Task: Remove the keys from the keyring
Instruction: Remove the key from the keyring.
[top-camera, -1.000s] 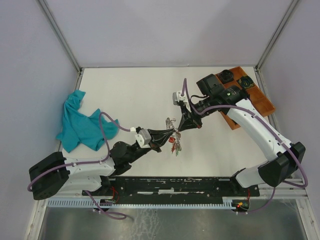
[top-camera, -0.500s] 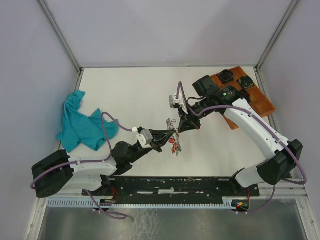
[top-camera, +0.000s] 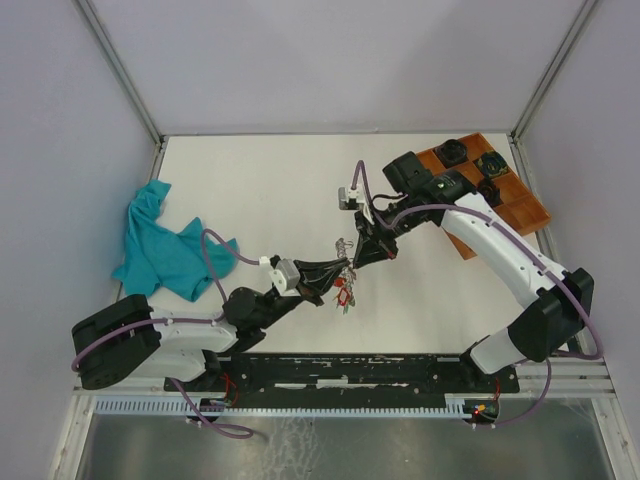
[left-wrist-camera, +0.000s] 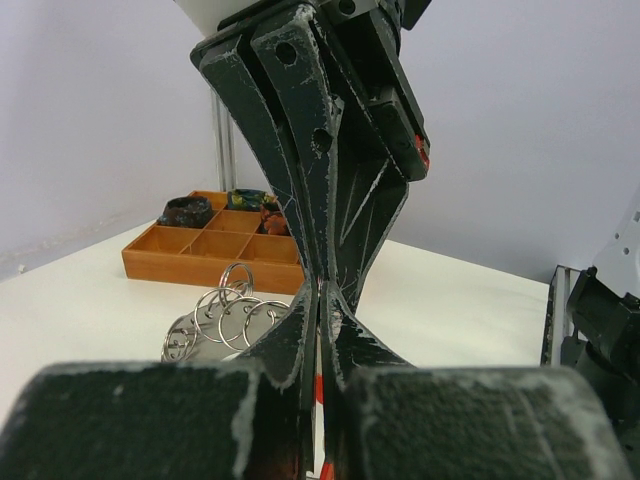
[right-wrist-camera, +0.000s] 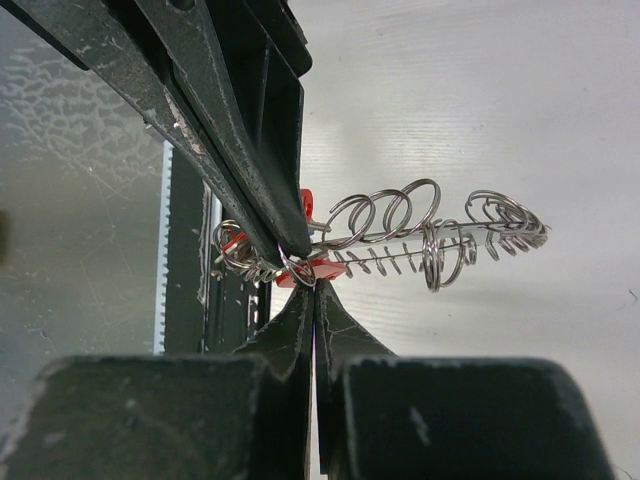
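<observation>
The keyring (top-camera: 344, 244) is held in the air between both grippers. In the right wrist view its coiled wire (right-wrist-camera: 400, 258) runs sideways and carries several small split rings. Keys (top-camera: 343, 291) with red and green tags hang below it. My left gripper (top-camera: 342, 268) comes from the left and is shut on the keyring's near end (right-wrist-camera: 250, 262). My right gripper (top-camera: 358, 257) comes from the right, tip to tip with the left. It is shut at a red-tagged key (right-wrist-camera: 322, 270). The split rings also show in the left wrist view (left-wrist-camera: 225, 310).
A teal cloth (top-camera: 160, 245) lies at the table's left. An orange compartment tray (top-camera: 525, 210) with dark objects stands at the back right, under the right arm; it also shows in the left wrist view (left-wrist-camera: 215, 265). The black base rail (top-camera: 350, 365) runs along the near edge.
Both grippers and the keyring have barely moved, but the right arm's elbow has swung left. Both grips are unchanged.
</observation>
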